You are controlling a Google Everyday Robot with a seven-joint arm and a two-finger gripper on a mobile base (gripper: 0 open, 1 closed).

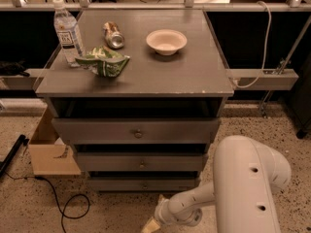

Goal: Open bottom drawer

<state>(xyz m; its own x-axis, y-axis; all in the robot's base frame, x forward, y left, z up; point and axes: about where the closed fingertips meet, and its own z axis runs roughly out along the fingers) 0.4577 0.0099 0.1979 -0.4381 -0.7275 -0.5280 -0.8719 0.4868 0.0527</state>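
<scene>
Hanging low by the floor, the claw (150,224) sits just in front of the bottom drawer (170,184) and apart from it; it is wide open. That drawer, lowest of three in the grey table (194,76), looks shut. On top are a water bottle (68,33), a can (113,35) lying down, a bowl (166,41) and a green bag (104,64).

The gripper (148,225) hangs low, just in front of the bottom drawer (116,184), which lies behind and above it. Higher up, the counter (194,76) carries a bottle (67,33), bag (103,64) and can (113,35) to the gripper's left, and a bowl (166,41) slightly to its right.
</scene>
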